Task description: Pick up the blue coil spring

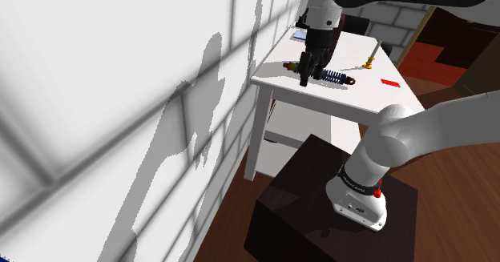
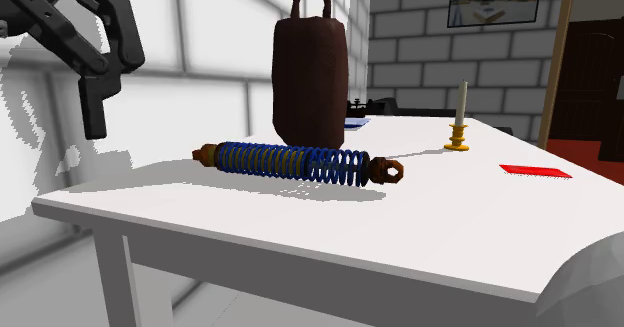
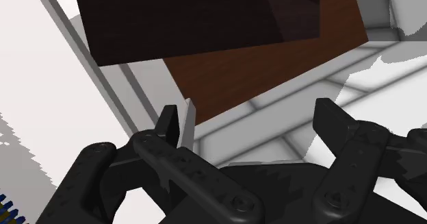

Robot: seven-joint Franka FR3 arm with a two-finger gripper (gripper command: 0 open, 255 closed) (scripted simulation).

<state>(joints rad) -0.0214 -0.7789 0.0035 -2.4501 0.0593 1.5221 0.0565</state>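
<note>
The blue coil spring (image 2: 300, 162), with brown eyelets at both ends, lies flat on the white table (image 2: 420, 235). In the shoulder view the spring (image 1: 336, 78) rests near the table's near edge. My black gripper (image 2: 97, 100) hangs above the table's edge, to the second exterior view's left of the spring and apart from it. In the shoulder view the gripper (image 1: 305, 78) hides part of the spring. In the wrist view the gripper (image 3: 250, 123) is open with nothing between its fingers (image 3: 335, 127); a sliver of the spring (image 3: 7, 209) shows beside the hand.
A tall brown bag-like object (image 2: 310, 75) stands right behind the spring. A candle on a yellow holder (image 2: 459, 125) and a flat red card (image 2: 535, 171) sit further along the table. The dark stand (image 1: 320, 204) is on a wooden floor; a white wall borders the table.
</note>
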